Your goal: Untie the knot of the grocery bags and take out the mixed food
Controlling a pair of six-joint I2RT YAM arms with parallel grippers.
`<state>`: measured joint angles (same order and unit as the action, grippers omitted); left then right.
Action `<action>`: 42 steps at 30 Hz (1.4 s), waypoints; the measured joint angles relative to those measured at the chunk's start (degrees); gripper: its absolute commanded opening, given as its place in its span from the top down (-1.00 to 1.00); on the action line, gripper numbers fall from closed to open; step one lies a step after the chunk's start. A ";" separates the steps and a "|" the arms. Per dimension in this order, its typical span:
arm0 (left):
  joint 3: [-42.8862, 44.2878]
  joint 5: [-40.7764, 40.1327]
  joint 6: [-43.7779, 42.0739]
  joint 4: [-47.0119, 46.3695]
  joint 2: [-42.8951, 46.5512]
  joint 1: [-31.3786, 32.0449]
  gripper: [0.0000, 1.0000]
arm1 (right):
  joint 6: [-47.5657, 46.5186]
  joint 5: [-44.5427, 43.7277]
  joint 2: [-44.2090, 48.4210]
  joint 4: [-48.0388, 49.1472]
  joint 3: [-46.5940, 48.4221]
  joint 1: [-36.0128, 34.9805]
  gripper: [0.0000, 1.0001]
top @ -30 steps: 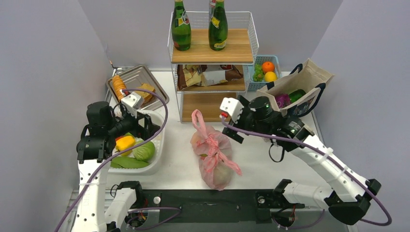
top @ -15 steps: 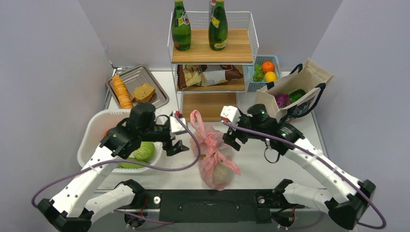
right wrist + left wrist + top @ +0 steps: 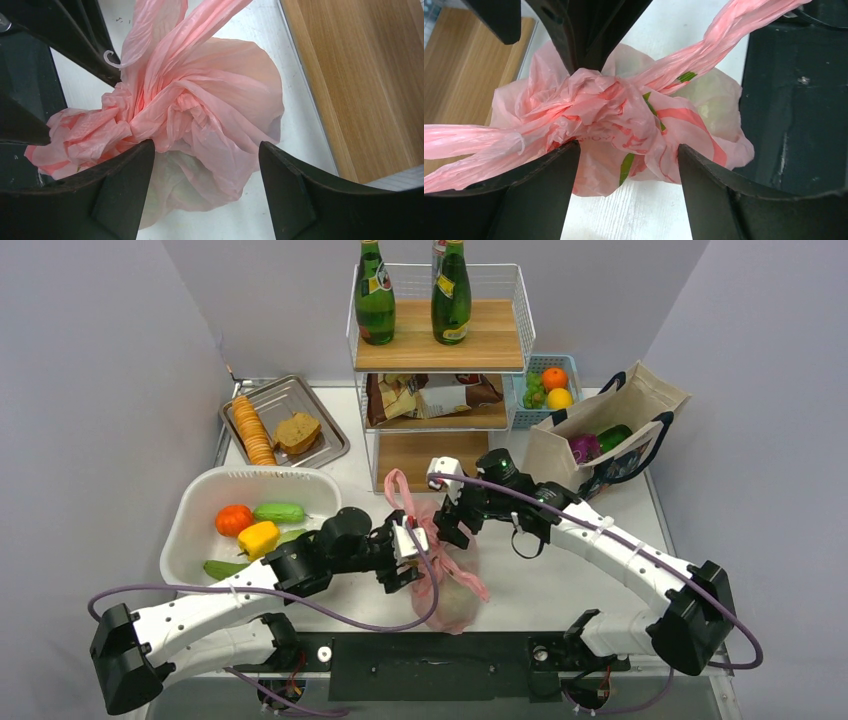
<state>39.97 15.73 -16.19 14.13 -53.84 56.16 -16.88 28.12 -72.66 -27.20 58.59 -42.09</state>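
The pink grocery bag (image 3: 452,585) lies tied at the table's front middle. Its knot (image 3: 432,537) sits on top, with one handle loop (image 3: 400,490) reaching back and another trailing forward. My left gripper (image 3: 411,552) is open at the knot's left side. My right gripper (image 3: 450,522) is open at its back right. In the left wrist view the knot (image 3: 594,100) bulges just above the open gripper (image 3: 629,152), with the right gripper's fingers (image 3: 584,35) opposite. In the right wrist view the knot (image 3: 150,112) lies by the left finger of the open gripper (image 3: 205,150). The food shows only as a pale shape (image 3: 711,105) through the plastic.
A white tub (image 3: 196,508) with an orange, a yellow and several green items stands at the left. A metal tray (image 3: 330,447) with biscuits and bread is behind it. A wire shelf (image 3: 520,310) with green bottles stands at the back, with a blue basket (image 3: 570,365) and beige tote (image 3: 650,395) at the right.
My left arm swung from the white tub over to the bag. My right gripper came down and left to the bag. Both now stand open at the knot.
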 measured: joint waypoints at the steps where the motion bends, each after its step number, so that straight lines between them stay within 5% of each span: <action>1: -1.33 -1.40 0.85 -1.62 0.11 0.13 -0.26 | 0.02 0.33 -0.31 0.37 0.00 0.00 -0.41; 4: -3.37 -3.87 2.34 -4.96 0.28 1.22 0.05 | -0.02 0.87 -1.14 0.98 -0.02 0.00 -0.29; 7: -4.02 -6.54 2.89 -6.99 0.28 2.38 0.80 | -0.44 0.92 -2.08 1.42 -0.26 0.00 -0.03; 8: -4.04 -7.56 2.82 -7.39 0.31 2.60 0.90 | -0.63 0.83 -2.29 1.44 -0.44 0.00 0.03; 10: -4.04 -9.16 2.43 -7.45 0.79 2.60 1.00 | -1.40 0.50 -2.64 1.33 -0.74 0.00 0.28; 13: -4.04 -9.97 1.33 -5.57 3.74 1.90 1.00 | -3.67 -0.76 -3.04 0.02 -0.98 0.11 0.96; 14: -4.04 -9.97 0.81 -4.72 5.07 1.70 1.00 | -3.93 -1.09 -3.04 -0.72 -1.03 0.24 1.00; 23: -4.07 -9.66 -5.99 8.81 19.98 -3.58 1.00 | -7.30 -2.84 0.13 -8.92 -1.09 8.52 1.00; 33: -7.23 -4.39 -15.28 16.87 22.43 -14.45 0.96 | -12.13 -2.78 6.01 -15.87 -2.60 15.89 1.00; 36: -7.15 -2.43 -16.81 17.05 22.01 -14.84 0.36 | -12.28 -2.67 6.97 -16.87 -2.64 15.54 0.10; 42: -0.37 2.69 -17.62 19.52 17.09 -14.91 -0.15 | -9.35 -4.85 7.80 -15.87 1.66 8.26 -0.30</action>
<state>39.59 18.41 -33.80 33.65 -36.75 41.25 -26.24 23.27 -64.86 -43.07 60.25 -33.82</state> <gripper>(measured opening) 0.502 0.606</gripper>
